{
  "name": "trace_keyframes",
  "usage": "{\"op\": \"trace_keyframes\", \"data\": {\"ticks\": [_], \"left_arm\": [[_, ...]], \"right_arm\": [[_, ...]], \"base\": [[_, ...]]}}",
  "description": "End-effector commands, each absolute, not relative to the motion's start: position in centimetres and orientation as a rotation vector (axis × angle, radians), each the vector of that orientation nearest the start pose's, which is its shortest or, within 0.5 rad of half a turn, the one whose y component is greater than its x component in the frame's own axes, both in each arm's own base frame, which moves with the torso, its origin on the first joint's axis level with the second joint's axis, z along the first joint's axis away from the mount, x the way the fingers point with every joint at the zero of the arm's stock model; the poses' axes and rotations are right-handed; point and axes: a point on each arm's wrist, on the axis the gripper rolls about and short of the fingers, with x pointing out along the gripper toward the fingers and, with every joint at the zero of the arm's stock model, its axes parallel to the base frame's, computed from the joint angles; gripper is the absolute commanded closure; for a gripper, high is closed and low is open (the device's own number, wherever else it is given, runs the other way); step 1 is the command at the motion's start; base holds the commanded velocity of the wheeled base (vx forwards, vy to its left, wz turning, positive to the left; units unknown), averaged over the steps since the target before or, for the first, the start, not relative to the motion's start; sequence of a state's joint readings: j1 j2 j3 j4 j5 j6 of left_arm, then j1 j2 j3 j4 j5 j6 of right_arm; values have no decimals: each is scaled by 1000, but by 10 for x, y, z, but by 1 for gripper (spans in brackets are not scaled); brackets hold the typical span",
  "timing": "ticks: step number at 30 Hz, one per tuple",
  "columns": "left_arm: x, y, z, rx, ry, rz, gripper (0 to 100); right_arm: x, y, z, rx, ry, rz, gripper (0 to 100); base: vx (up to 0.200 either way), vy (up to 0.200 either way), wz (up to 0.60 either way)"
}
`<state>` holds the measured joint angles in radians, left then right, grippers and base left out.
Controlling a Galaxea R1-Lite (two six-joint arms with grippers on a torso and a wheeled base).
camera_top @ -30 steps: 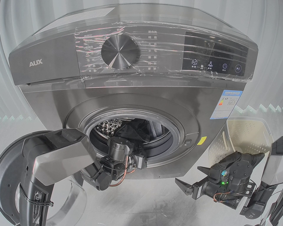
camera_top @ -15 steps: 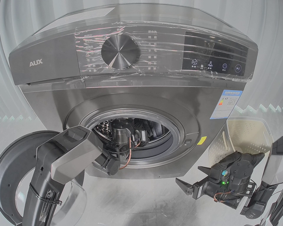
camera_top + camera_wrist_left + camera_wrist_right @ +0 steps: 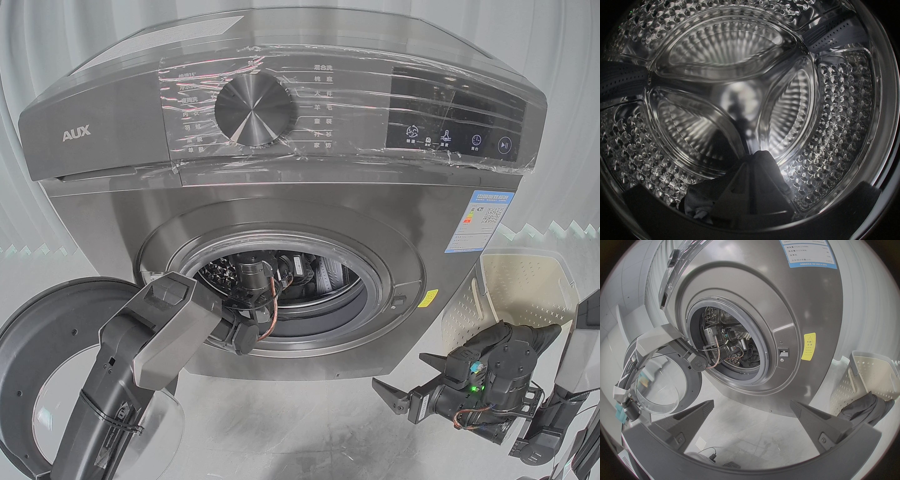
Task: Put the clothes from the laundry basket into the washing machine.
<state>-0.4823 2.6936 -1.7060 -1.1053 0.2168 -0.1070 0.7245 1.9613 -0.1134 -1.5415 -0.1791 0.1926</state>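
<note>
Pushing the left fingers deeper into the drum than a second ago, starting to open them on a dark garment now well inside. Holding the right fingers spread wide and empty, low before the washer. Leaving, seemingly, one more dark piece draped at the basket, so only partway through.

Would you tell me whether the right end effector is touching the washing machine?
Apart. The right wrist view shows bare floor between the right end effector and the washing machine.
</note>
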Motion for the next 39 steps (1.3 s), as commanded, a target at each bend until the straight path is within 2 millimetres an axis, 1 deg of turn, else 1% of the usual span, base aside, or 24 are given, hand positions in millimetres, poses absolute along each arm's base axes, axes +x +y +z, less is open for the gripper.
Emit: {"op": "trace_keyframes", "data": {"ticks": [1,5,9,10,12,14,16,19,20,21,22,23,25,28,29,30,31,34,36,37,38,39], "left_arm": [[473,-244,27,-143,-79,-272,0],[473,-244,27,-146,-79,-273,0],[466,-247,22,-150,-58,-283,0],[461,-251,20,-147,-44,-293,0],[456,-252,18,-142,-30,-299,0],[447,-251,24,-135,-14,-305,0],[433,-251,25,-121,22,-318,0],[414,-252,31,-115,38,-339,0],[405,-252,34,-115,42,-350,0],[404,-253,35,-115,42,-351,0],[388,-253,36,-106,63,-368,0],[388,-253,36,-106,63,-368,0],[364,-252,35,-91,95,-394,0],[343,-256,38,-87,107,-430,0],[330,-258,37,-77,125,-450,0],[325,-258,38,-74,131,-457,0],[315,-257,40,-69,143,-470,0],[291,-253,45,-69,172,-497,0],[275,-249,54,-83,182,-514,0],[275,-249,54,-83,182,-514,0],[260,-242,65,-99,189,-526,0],[259,-241,65,-101,189,-527,0]], "right_arm": [[179,154,58,51,330,513,0],[180,154,58,51,330,512,0],[179,154,58,51,330,513,0],[179,154,57,49,331,514,0],[179,154,57,51,332,513,0],[179,154,57,50,333,513,0],[179,154,58,51,331,512,0],[179,154,58,51,331,512,0],[179,154,57,50,333,512,0],[179,154,57,50,333,512,0],[179,154,57,50,333,513,0],[179,154,57,50,333,513,0],[179,154,59,53,327,514,0],[179,154,60,55,323,514,0],[179,153,60,56,322,513,0],[179,153,60,56,322,513,0],[179,153,60,56,320,513,0],[179,152,64,64,304,508,0],[178,151,68,72,289,505,0],[178,151,68,72,289,505,0],[178,149,72,77,275,501,0],[178,149,72,76,277,501,0]], "base": [[0,0,0],[0,0,0],[0,0,0],[0,0,0],[0,0,0],[0,0,0],[0,0,0],[0,0,0],[0,0,0],[0,0,0],[0,0,0],[0,0,0],[0,0,0],[0,0,0],[0,0,0],[0,0,0],[0,0,0],[0,0,0],[0,0,0],[0,0,0],[0,0,0],[0,0,0]]}}
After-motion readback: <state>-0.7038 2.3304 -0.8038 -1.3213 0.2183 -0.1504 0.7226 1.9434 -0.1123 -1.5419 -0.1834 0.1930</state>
